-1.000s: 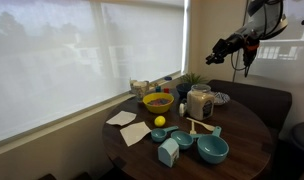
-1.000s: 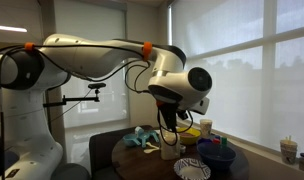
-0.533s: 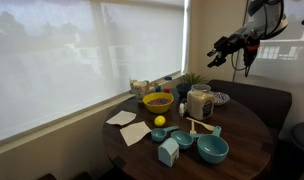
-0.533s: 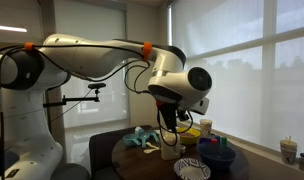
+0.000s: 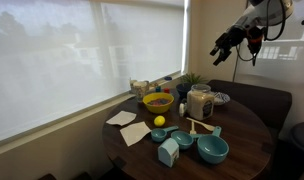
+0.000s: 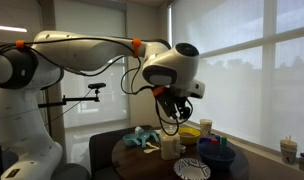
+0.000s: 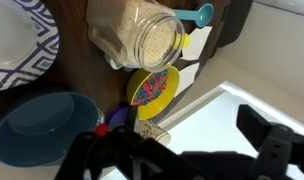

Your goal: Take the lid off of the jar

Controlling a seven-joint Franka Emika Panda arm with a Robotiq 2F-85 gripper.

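Note:
The jar point(image 5: 199, 102) stands upright on the round dark table point(image 5: 242, 135), tall and clear with pale beige contents. From the wrist view its mouth point(image 7: 158, 40) looks uncovered, with the grainy filling showing. A round blue dish-shaped thing point(image 7: 37, 128) lies beside the jar; I cannot tell whether it is the lid. My gripper point(image 5: 230, 42) hangs high above the table, well clear of the jar. It is open, with its dark fingers point(image 7: 267, 140) wide apart and nothing between them. It also shows above the jar point(image 6: 170, 147) in an exterior view.
Around the jar are a yellow bowl point(image 5: 157, 102) of coloured bits, a blue-patterned plate point(image 7: 17, 40), teal bowls point(image 5: 212, 150), a teal spoon point(image 7: 202, 14) and paper napkins point(image 5: 122, 118). A blinded window runs along the table's far side.
The jaws have gone from shut to wide open. The wrist has lifted a little and turned, staying high above the table. Nothing on the table has moved.

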